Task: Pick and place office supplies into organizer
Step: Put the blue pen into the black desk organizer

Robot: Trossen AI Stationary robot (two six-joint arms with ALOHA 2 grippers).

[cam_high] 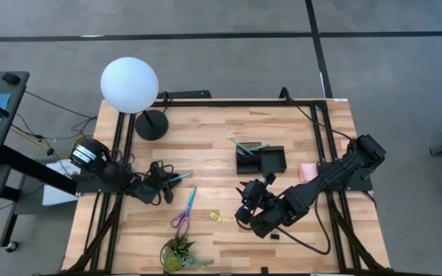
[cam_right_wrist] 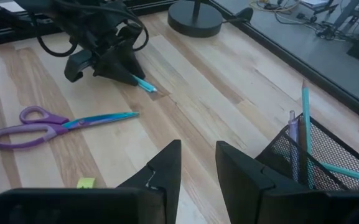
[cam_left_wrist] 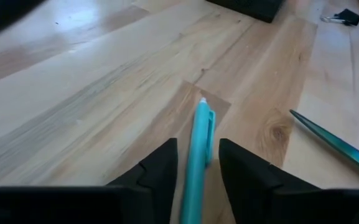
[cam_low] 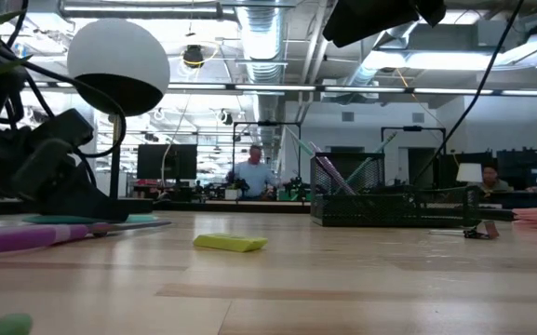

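Left gripper [cam_high: 163,182] low over the wooden table [cam_high: 221,130], stretched toward 3 o'clock, fingers closing on a slim teal pen [cam_left_wrist: 195,162] whose tip juts out ahead. Purple-handled scissors [cam_high: 184,210] just beyond at 5 o'clock, flat on the boards. Right gripper [cam_high: 247,201] angled toward 9 o'clock, fingers slightly parted and empty. Black mesh organizer [cam_high: 260,159] at its 1 o'clock, pens standing inside.
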